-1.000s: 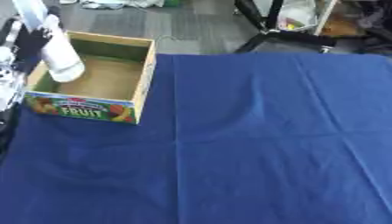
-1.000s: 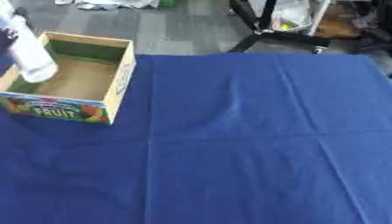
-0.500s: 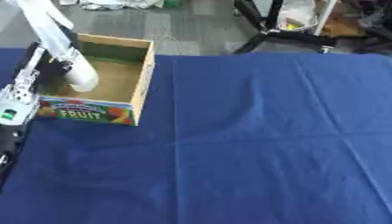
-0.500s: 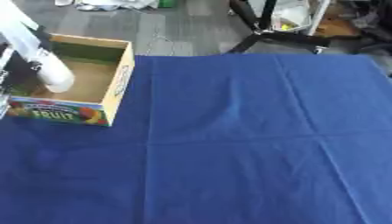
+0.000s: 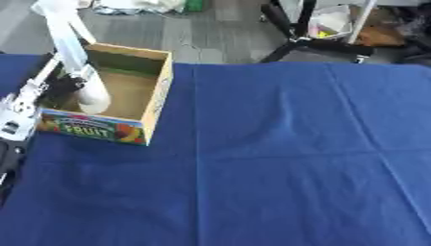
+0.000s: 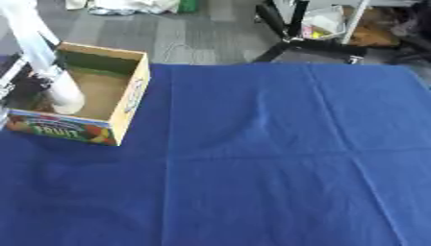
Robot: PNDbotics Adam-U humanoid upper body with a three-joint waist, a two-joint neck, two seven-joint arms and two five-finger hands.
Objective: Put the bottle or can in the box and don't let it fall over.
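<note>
— Blue cloth (image 5: 278, 158) covers your whole table, creased in a few long folds, and beyond its far edge you have grey floor with a black stand (image 5: 307, 41) and some clutter. Where is your box?

— Your cardboard fruit box (image 5: 151, 103) sits at the left side of the cloth near the far edge, open at the top, with the word FRUIT and printed fruit on the near wall and a green band inside the far wall.

— And the bottle?

— A white bottle (image 5: 91, 96) is inside the box, over its left half. It leans, its top tipped away toward the far left and its rounded lower end down near the box floor. You cannot tell whether that end touches the floor.

— What is your left hand doing?

— Your left hand (image 5: 66, 85) reaches in over the left wall of the box, dark against the bottle's side, right up against it. Its fingers are too blurred to read, so you cannot tell whether they are curled on the bottle or let go. The silver and white forearm (image 5: 21, 110) runs down along the left edge of the view.

— Your right hand?

— It shows in neither eye view.
</note>
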